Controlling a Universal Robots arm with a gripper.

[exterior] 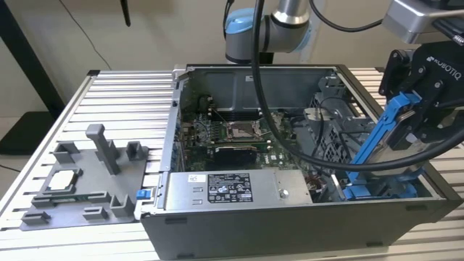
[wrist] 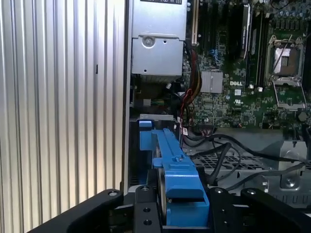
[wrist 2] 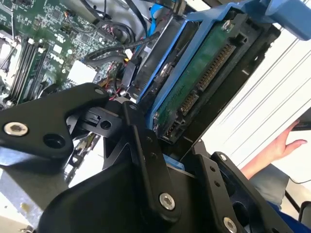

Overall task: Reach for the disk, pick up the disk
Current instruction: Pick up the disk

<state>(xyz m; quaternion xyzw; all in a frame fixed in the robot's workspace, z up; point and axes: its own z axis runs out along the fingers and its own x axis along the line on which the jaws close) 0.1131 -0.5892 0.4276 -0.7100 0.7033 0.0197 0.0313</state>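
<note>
Gripper (exterior: pixel 406 128) pinches the disk (exterior: pixel 383 142) by its blue bracket, tilted, its lower end inside the open computer case (exterior: pixel 290 228); motherboard (exterior: pixel 239 133) beyond.

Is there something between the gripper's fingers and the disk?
Nothing: in the second wrist view the gripper is shut on the disk, its fingers touching the blue bracket directly.

Black cables (exterior: pixel 305 147) cross the open case (exterior: pixel 290 228) beside the disk (exterior: pixel 384 141), clear of the gripper (exterior: pixel 427 117).
</note>
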